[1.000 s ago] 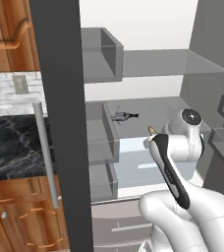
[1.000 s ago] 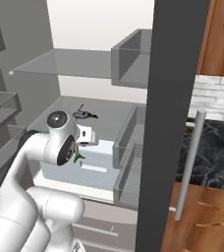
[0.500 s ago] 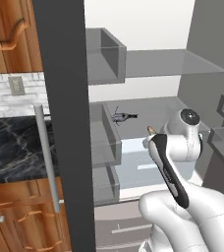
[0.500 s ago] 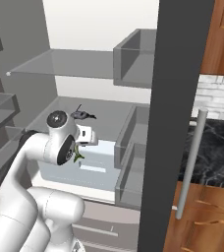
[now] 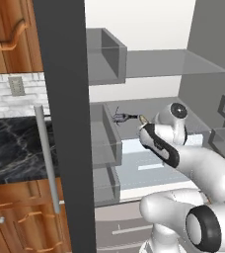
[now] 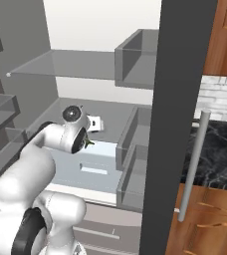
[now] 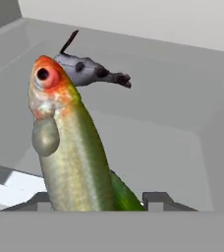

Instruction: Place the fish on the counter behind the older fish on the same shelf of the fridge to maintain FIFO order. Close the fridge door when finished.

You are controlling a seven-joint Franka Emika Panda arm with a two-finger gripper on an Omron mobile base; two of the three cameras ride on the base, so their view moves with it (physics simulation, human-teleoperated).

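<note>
Fish (image 7: 72,147) is seen rising up the middle of the hand view, orange head uppermost, clamped in the pincer (image 7: 97,199) whose dark tips peek out at the bottom edge on either side of its body. The older fish (image 7: 87,69), small and dark grey, lies on the grey shelf (image 7: 158,142) toward the upper left of that view, just beyond the held fish's head. In the left base view the same older fish (image 5: 124,117) is found at centre frame, near the back of the open fridge (image 5: 203,54).

Trouble could come from a release made too early: the held fish would then land in front of the older one, and the order would be spoiled. A push further in could also knock the older fish aside, since the path behind it looks narrow. A slip is possible too, the body being held low and standing tall above the tips.

The arm is stretched forward into the fridge at shelf height, wrist bent, hand aimed toward the rear wall. The tabletop (image 5: 16,148) is left at mid left.
</note>
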